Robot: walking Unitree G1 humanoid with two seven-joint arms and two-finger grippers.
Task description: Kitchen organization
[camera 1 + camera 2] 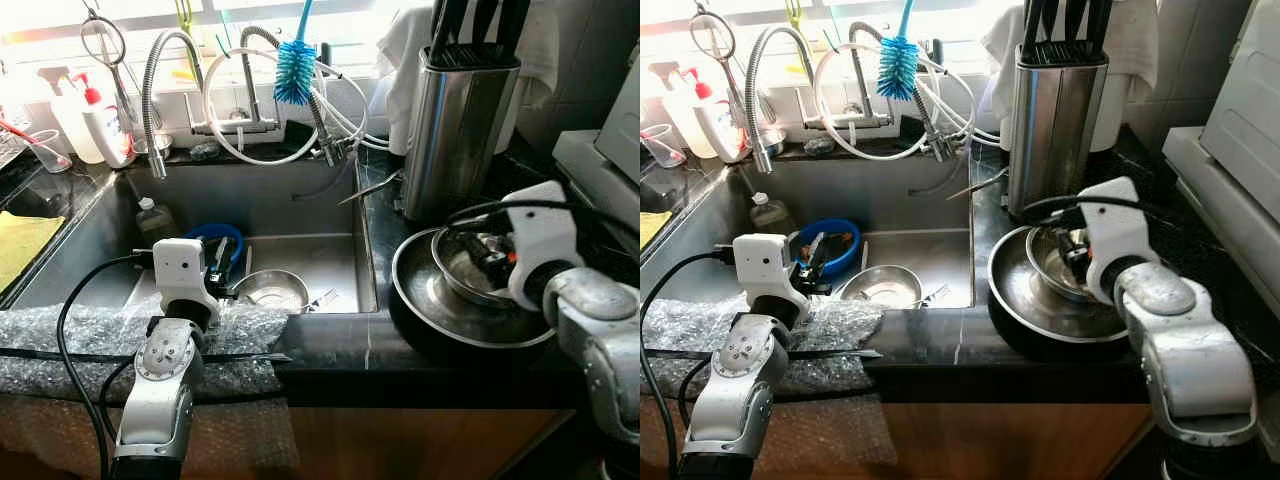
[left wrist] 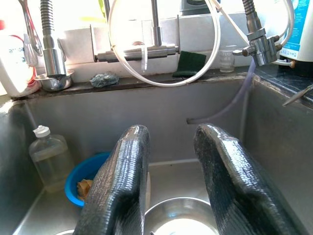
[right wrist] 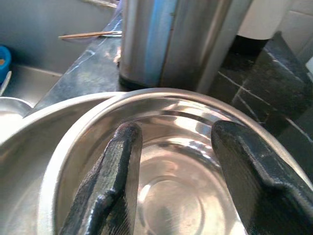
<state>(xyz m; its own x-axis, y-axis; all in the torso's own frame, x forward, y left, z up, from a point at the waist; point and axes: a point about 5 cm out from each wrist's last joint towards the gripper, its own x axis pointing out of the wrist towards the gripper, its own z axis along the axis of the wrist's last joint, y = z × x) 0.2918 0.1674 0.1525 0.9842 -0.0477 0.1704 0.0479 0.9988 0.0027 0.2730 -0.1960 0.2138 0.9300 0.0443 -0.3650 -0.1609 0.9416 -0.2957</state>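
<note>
Sink: a stainless steel sink basin (image 1: 300, 215) takes up the left half of the scene, its front edge padded with bubble wrap (image 1: 70, 335). In it lie a clear plastic bottle with a white cap (image 2: 48, 159), a blue plastic bowl (image 1: 835, 245) and a small round steel bowl (image 1: 270, 290).
Left end effector: left end effector (image 2: 168, 191) hangs over the sink above the small steel bowl, fingers spread, holding nothing.
Room on the left: the sink walls and the coiled chrome tap hose (image 1: 155, 95) with its white tubing close in behind — I judge a straight lift the safest way out.
Task's thing: a shallow polished steel bowl (image 3: 195, 161) sits nested inside a larger bright-rimmed steel pan (image 1: 420, 310) on the black stone tabletop (image 1: 345, 345), right of the sink.
Right end effector: right end effector (image 3: 176, 181) reaches into the nested bowl, fingers (image 3: 117, 171) apart, gripping nothing as yet.
Handling: probably light, rigid and not fragile, but slick — best pinched across the thin rim, one finger inside, one outside.
Edges: the pan lies near the tabletop's front edge; the tall brushed-steel knife block (image 1: 450, 125) stands just behind, limiting room at the back.
</note>
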